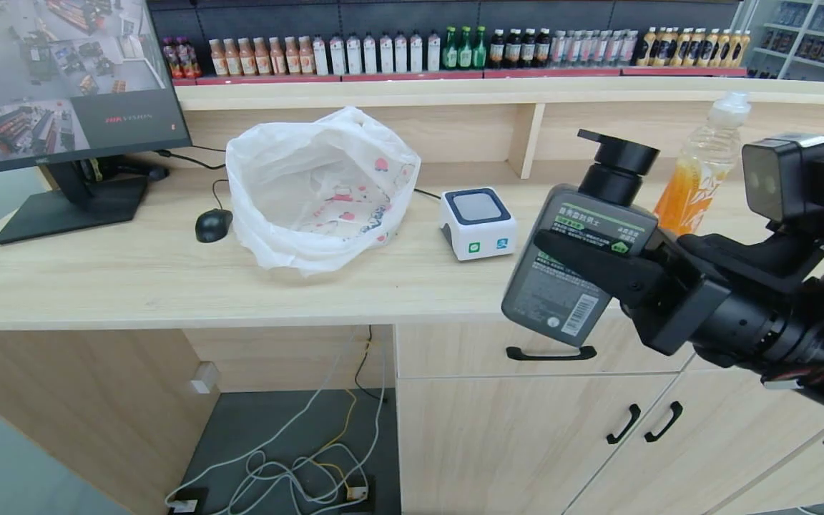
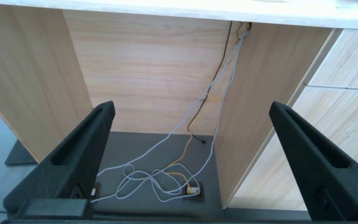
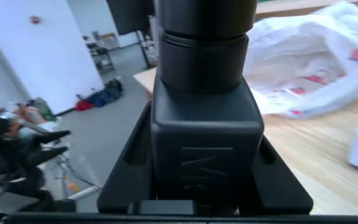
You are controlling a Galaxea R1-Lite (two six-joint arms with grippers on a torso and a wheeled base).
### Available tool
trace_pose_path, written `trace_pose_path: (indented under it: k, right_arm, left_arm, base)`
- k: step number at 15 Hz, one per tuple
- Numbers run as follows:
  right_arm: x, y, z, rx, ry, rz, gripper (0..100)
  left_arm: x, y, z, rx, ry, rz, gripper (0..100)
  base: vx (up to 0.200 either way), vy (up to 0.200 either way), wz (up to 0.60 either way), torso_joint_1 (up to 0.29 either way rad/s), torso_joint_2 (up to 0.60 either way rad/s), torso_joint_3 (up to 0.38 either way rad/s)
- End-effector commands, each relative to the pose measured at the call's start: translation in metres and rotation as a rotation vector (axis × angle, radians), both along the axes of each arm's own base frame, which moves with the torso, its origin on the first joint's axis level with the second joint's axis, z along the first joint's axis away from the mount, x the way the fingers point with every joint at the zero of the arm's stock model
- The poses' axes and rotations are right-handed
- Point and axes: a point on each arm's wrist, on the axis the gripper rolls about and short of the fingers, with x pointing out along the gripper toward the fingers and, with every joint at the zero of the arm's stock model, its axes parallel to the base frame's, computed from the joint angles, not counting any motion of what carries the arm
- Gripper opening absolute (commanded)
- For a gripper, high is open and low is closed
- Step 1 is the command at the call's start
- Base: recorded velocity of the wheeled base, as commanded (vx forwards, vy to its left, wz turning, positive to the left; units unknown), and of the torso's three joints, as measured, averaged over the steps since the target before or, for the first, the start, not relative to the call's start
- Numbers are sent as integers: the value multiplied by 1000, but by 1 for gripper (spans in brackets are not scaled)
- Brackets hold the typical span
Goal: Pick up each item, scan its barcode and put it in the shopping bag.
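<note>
1 item, the dark pump bottle [image 1: 558, 304], is pinched in the right hand [image 1: 587, 265], held up near the counter's [image 1: 133, 279] front edge, right of the scanner [image 1: 477, 222]. Scanning looks to be the step in hand. Next, its barcode must face the scanner's window, then the bottle goes into the shopping bag [image 1: 319, 186]. The left hand [image 2: 191, 118] is held spread in front of the counter, at about the height of its top.

Right gripper [image 1: 591, 265], with the pump bottle [image 1: 555, 304] between its fingers, over the front edge of the counter [image 1: 133, 279]: scanner [image 1: 477, 222] just to its left, shopping bag [image 1: 262, 164] farther left, mouse [image 1: 213, 224] and monitor [image 1: 54, 79] beyond that, drink bottle [image 1: 698, 172] standing behind it.
</note>
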Motion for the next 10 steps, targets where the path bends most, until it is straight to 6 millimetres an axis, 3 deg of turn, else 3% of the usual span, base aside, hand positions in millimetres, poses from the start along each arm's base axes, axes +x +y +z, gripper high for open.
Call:
trace_pose_path:
  k: [1, 7, 10]
  right_arm:
    - [-13, 21, -10, 14, 64, 120, 0]
    - [-21, 16, 3, 102, 179, 187, 0]
    - [-21, 28, 5, 112, 205, 237, 0]
  left_arm:
    - [0, 0, 0, 0, 0, 0, 100]
    - [0, 0, 0, 0, 0, -2, 100]
    - [0, 0, 0, 0, 0, 0, 100]
  base:
    - [0, 0, 0, 0, 0, 0]
    - [0, 0, 0, 0, 0, 0]
    - [0, 0, 0, 0, 0, 0]
